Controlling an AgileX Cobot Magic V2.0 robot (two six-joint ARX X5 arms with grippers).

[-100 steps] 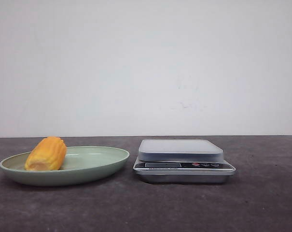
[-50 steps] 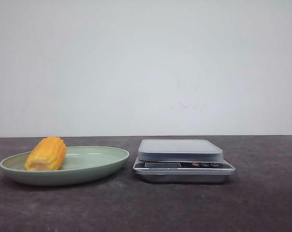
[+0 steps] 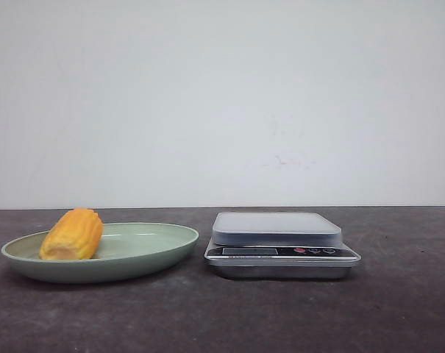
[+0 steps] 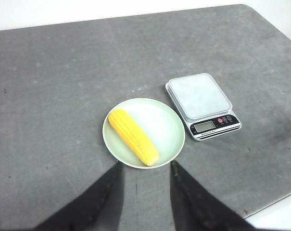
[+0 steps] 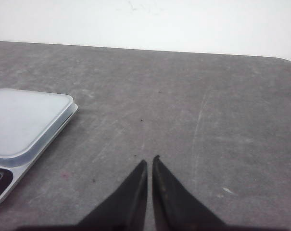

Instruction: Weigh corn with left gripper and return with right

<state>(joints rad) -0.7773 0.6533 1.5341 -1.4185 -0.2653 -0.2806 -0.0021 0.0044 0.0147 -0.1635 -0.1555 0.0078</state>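
So the corn (image 3: 71, 234) is lying on its side in the pale green plate (image 3: 145, 254), left part of the dish, pale cut end facing the camera. Kitchen scale (image 3: 281, 245) sits just to the right of the plate with nothing on its platform. From the left wrist cam, the left gripper (image 4: 144, 166) hangs up above the table (image 4: 49, 86) with fingers spread apart, tips near the plate rim, not touching the corn (image 4: 133, 136). Right gripper (image 5: 149, 162) has its fingers nearly pressed together, nothing between them, over bare tabletop beside the scale
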